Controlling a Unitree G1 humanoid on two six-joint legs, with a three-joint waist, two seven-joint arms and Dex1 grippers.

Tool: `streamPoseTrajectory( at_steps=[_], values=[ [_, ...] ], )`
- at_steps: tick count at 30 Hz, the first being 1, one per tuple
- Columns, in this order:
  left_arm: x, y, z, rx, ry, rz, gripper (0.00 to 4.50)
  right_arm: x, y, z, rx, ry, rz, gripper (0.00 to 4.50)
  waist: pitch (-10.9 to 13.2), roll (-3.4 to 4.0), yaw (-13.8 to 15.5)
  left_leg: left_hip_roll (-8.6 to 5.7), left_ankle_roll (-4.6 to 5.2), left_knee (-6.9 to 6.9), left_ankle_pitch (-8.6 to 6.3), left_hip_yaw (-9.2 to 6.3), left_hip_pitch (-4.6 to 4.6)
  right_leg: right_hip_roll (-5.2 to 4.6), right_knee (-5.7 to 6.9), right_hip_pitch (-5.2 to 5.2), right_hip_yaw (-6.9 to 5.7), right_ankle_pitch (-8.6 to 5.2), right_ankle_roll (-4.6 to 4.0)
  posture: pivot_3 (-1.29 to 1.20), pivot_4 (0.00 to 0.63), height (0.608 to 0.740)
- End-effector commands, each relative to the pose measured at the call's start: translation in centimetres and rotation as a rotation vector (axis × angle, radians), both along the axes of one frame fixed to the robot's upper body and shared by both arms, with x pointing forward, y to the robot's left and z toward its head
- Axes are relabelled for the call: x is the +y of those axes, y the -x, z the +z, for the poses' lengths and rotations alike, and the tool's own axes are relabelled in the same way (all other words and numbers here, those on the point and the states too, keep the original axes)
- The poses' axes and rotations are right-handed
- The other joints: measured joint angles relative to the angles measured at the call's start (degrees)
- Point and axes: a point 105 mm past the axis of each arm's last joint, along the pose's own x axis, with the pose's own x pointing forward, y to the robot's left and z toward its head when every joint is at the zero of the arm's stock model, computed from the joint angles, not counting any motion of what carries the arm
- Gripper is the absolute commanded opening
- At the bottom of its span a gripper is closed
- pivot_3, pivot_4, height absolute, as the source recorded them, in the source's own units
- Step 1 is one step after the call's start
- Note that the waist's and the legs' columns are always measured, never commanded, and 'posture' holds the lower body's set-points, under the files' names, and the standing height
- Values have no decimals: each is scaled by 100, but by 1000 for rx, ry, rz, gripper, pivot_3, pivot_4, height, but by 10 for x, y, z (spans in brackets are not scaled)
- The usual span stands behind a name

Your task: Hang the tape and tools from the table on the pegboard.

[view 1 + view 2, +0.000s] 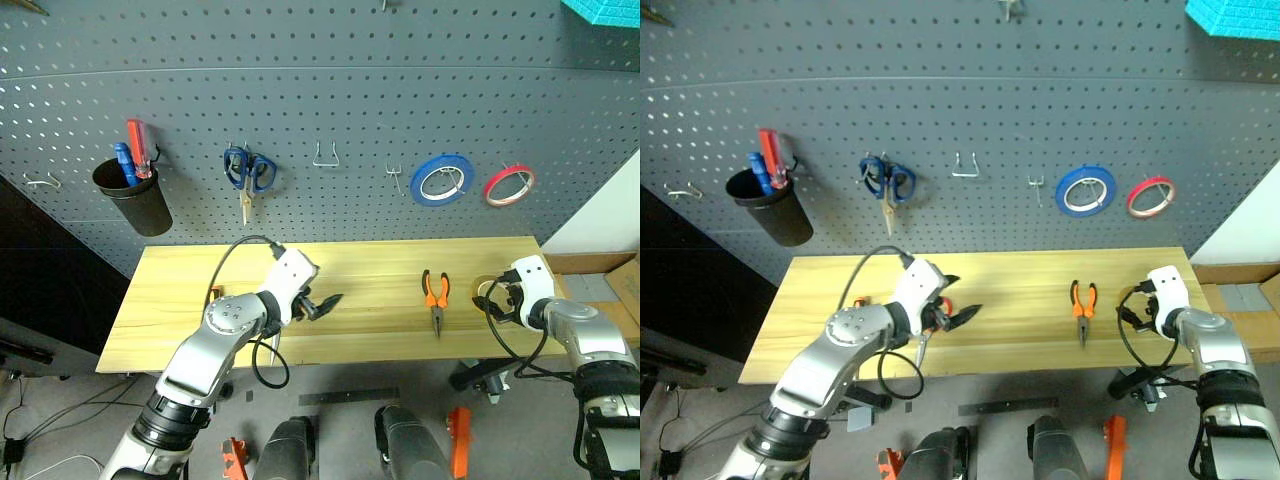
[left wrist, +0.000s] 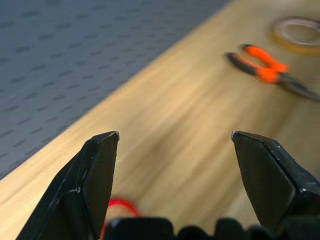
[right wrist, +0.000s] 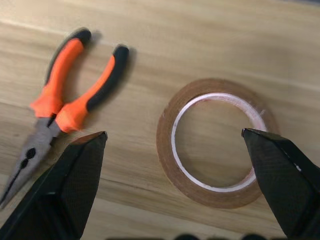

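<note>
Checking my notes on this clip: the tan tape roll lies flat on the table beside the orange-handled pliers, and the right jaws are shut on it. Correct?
Not quite. The right gripper has its jaws open, holding nothing; the right wrist view shows the tape roll flat on the table beside the pliers.

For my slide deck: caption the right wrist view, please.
Open right gripper poised above the tan tape lying flat on the table, pliers beside it.
</note>
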Motion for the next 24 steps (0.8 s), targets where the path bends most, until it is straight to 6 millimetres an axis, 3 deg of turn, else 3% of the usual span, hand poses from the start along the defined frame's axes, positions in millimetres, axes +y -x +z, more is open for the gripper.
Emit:
streamPoseTrajectory(
  at_steps=[1,7,12,15,24],
  values=[
    [-19,12,16,-51,9,-147,3877,-5,-6,-1,21,26,7,4500,39,0,-1,0,0,-1,0,-1,-1,0,0,0,-1,0,0,-121,263,740],
    [-35,23,21,-70,-4,-296,3877,-6,-13,-14,120,34,6,4500,85,-6,-2,-1,0,-3,0,1,-6,0,-4,-5,1,0,0,-104,267,740],
    [-37,28,21,-83,-18,-358,3877,-4,-9,-26,213,39,24,4500,103,-19,-6,0,0,-3,0,0,-6,0,-4,-5,0,0,0,-96,269,740],
    [-34,26,20,-89,-26,-355,3917,-2,-8,-31,246,59,38,3881,119,-33,-5,0,0,-3,0,-1,-6,0,-5,-5,0,0,0,-92,269,740],
    [-7,9,26,-101,-16,-270,3917,-5,6,-54,327,255,120,900,130,-54,-10,2,0,2,0,-7,-3,0,-4,0,-5,2,2,-100,257,740]
  ],
)
